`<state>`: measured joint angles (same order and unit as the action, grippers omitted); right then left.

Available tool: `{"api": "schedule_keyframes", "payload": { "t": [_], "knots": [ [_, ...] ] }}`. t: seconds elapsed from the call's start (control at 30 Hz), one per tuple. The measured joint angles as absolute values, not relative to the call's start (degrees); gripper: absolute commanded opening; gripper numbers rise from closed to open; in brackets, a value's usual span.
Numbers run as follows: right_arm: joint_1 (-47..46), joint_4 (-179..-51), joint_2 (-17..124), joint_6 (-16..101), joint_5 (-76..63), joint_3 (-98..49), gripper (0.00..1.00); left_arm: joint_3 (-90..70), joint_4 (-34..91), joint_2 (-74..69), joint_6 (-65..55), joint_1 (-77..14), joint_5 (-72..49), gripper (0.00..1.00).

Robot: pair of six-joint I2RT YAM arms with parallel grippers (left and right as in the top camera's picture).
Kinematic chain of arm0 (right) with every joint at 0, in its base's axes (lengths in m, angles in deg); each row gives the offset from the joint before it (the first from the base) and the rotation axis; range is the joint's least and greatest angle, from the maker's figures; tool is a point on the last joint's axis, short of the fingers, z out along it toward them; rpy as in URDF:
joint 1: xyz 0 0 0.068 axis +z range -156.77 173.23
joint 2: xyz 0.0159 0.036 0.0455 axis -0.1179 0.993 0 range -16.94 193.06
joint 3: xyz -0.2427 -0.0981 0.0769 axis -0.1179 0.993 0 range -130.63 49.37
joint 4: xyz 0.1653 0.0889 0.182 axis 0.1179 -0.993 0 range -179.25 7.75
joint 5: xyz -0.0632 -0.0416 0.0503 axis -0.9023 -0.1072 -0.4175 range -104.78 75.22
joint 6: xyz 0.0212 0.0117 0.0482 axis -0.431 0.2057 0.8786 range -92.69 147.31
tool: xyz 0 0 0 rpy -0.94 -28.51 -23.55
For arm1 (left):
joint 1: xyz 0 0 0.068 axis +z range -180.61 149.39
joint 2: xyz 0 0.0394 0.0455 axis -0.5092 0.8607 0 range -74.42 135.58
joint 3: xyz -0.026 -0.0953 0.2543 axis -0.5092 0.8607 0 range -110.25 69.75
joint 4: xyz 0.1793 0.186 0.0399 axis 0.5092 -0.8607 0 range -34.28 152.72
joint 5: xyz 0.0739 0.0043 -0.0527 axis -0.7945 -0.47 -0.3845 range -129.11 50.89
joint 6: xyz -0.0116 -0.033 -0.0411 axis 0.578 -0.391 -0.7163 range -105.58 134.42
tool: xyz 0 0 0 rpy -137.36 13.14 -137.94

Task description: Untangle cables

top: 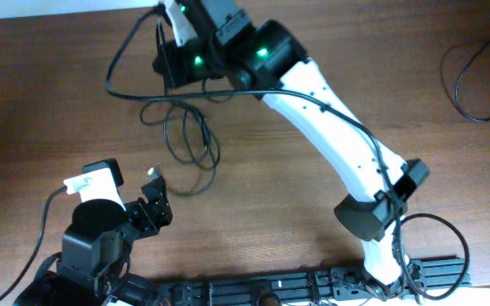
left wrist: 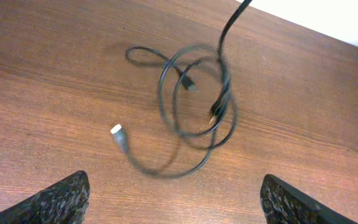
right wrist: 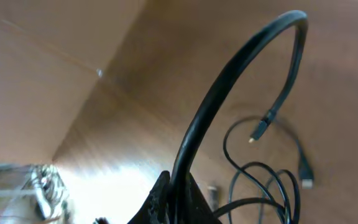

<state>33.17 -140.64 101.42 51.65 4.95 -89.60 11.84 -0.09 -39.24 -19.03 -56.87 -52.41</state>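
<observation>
Cables: thin black cords in a loose knot of overlapping loops, partly lifted off the wooden counter, just ahead of L gripper and below R gripper. Small plug ends sit inside the loops. A white-tipped plug trails out of the knot on the side nearest L gripper, just beside its tip. One strand climbs out of the knot, up toward R gripper.

R gripper is pressed together, pinching a black cord, apparently that same strand. Past the pinch the cord arches over & hangs down w/ a small plug at its end. L gripper is spread wide, holding nothing, well above the counter & facing the knot. A lone cable lies well apart, far off to R gripper's outer side, prob. already freed.

Step in hand, as I judge it: lifting one strand to draw it out of the knot. Next move prob. calls for L gripper to come down & pin the remaining loops, or take the white-tipped plug, so R gripper's pull slides the strand free instead of dragging the whole knot. Pull slowly, since the loops could cinch tight.
</observation>
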Motion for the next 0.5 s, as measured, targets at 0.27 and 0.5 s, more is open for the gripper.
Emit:
{"api": "schedule_keyframes", "payload": {
  "t": [0.27, 0.5],
  "knots": [
    [33.2, -145.4, 100.4, 50.6, 3.1, -107.4, 0.04, 11.8, -0.1, -39.2, -19.0, -56.9, -52.4, 0.91],
    [33.2, -148.9, 99.5, 50.5, 2.5, -117.1, 0.04, 11.8, -0.1, -39.2, -19.0, -56.9, -53.7, 0.96]
  ]
}}
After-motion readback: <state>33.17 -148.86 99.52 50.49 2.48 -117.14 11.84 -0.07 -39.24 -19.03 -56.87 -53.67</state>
